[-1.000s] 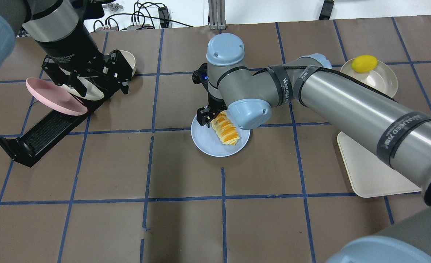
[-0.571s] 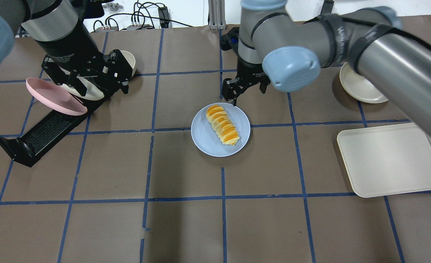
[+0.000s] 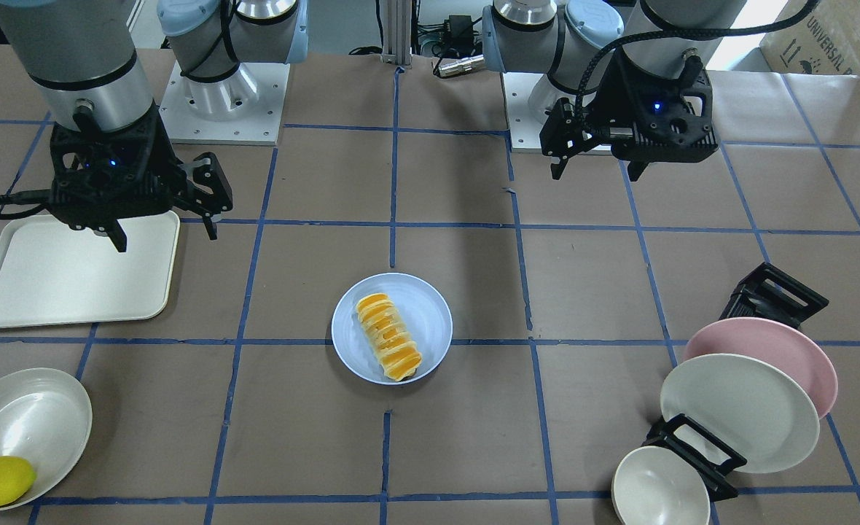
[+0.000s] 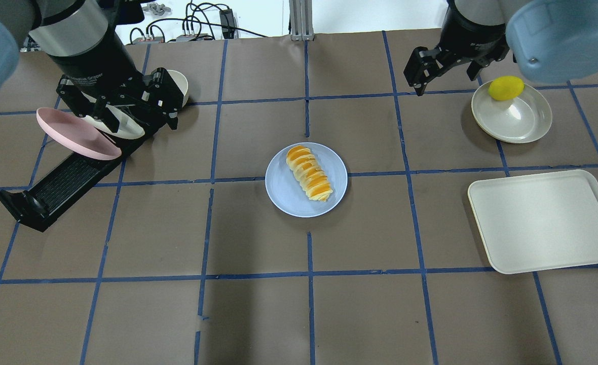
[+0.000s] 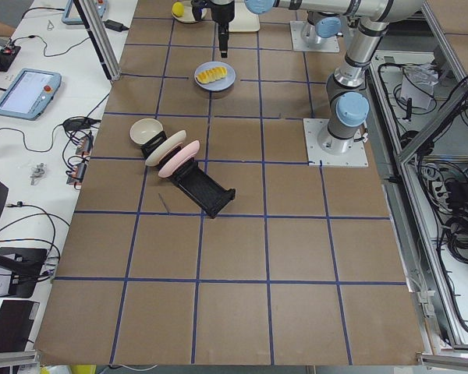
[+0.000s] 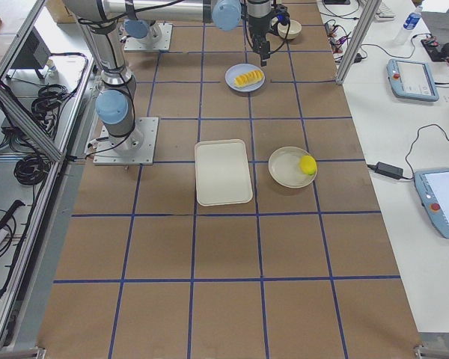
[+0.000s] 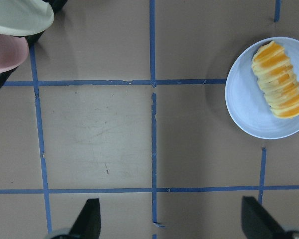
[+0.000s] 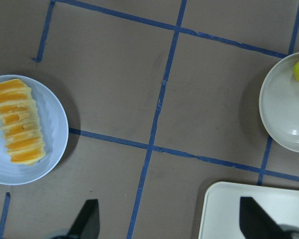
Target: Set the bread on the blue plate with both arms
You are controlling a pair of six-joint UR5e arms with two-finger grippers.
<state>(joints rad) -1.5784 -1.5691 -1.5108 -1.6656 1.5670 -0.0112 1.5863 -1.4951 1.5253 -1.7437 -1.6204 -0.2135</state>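
Bread (image 4: 309,173) lies on the blue plate (image 4: 284,200), near the middle of the table (image 4: 258,314). It rests lengthwise and at a slant across the plate's well. One end reaches the rim, with bare plate showing around the rest of it. I judge this a sound placement: the roll is borne by the plate along its whole length, and nothing overhangs to tip or roll it off.

My right gripper (image 3: 166,237) hangs raised on the side of the tray (image 4: 542,223), well apart from the plate. Its fingers are spread wide and nothing is between them. The right wrist view confirms this: two fingertips far apart at the bottom edge, only table and the tray's corner below.

My left gripper (image 3: 597,175) hangs raised on the side of the black rack (image 4: 50,190), also well apart from the plate. Its fingers are spread wide too and hold nothing. The left wrist view shows bare table between the tips.

Neither hand touches bread or plate, so the roll rests by its own weight.

Other items noted, none of them in contact with either hand:
- the lemon (image 4: 506,87) in its cream bowl (image 4: 519,121)
- the pink plate (image 4: 76,134) standing in the rack

Judgement: placement looks complete. No correction appears needed, since the roll does not overhang the rim.
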